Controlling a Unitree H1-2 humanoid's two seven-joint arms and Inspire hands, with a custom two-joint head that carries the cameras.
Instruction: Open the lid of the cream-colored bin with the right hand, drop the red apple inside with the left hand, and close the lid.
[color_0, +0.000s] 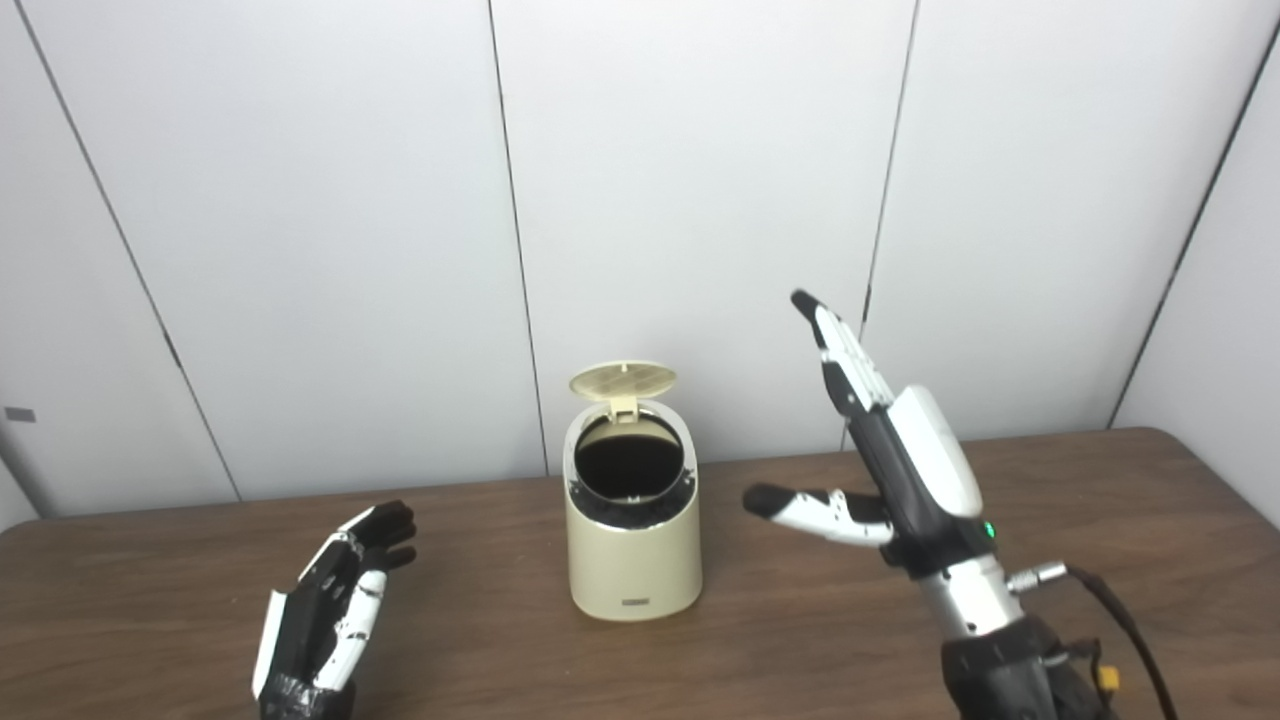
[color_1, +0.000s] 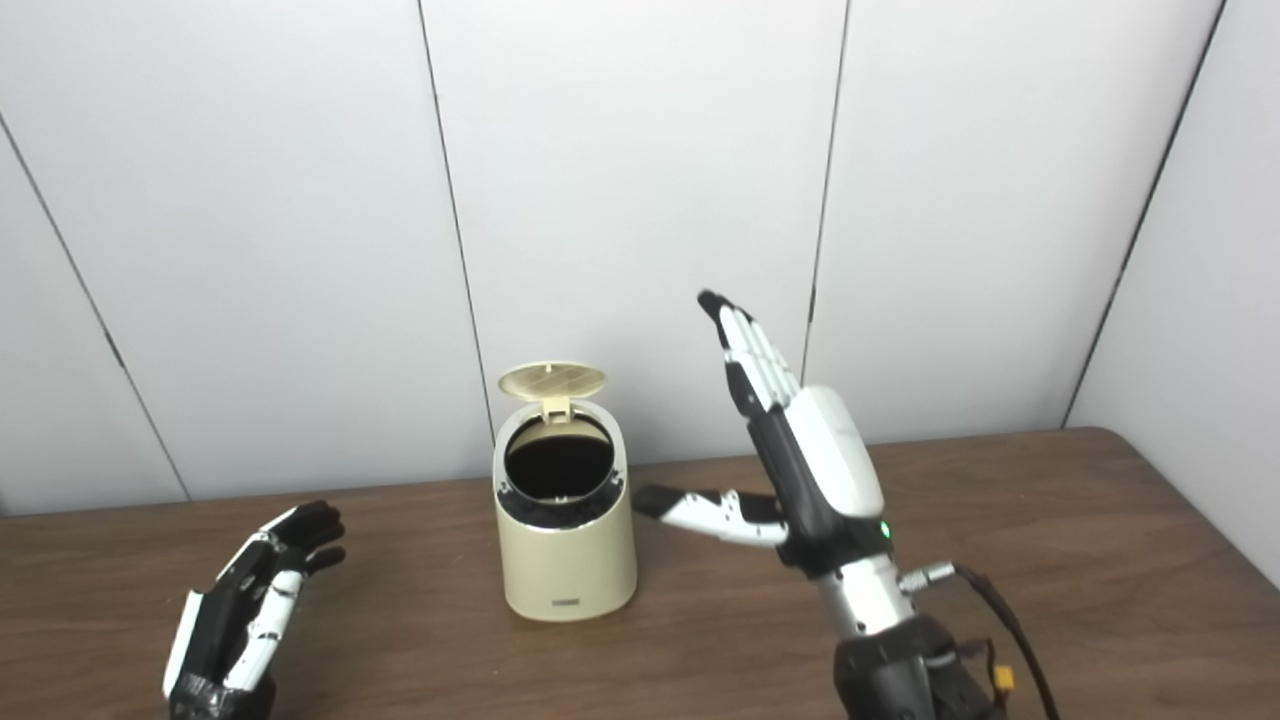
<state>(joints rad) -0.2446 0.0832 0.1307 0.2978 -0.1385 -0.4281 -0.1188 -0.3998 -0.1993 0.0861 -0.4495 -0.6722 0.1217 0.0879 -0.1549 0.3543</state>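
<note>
Right hand (color_0: 905, 470), fingers spread and empty, hovers just right of the cream-colored bin (color_0: 632, 545), nearer its raised lid (color_0: 622, 380) than the left hand (color_0: 330, 610); apple apparently inside, unseen.

We can't read any text anywhere in either view. The only candidate we spot is a small dark rectangular badge low on the front of the cream-colored bin (color_0: 633, 548), just above its base, and it's way too tiny and blurry to make out a single letter. It shows up the same way in the right eye view, no sharper there. We also see a little green light on the wrist end of the right hand (color_0: 905, 470), but that's a plain dot, not a number or sign.
</note>
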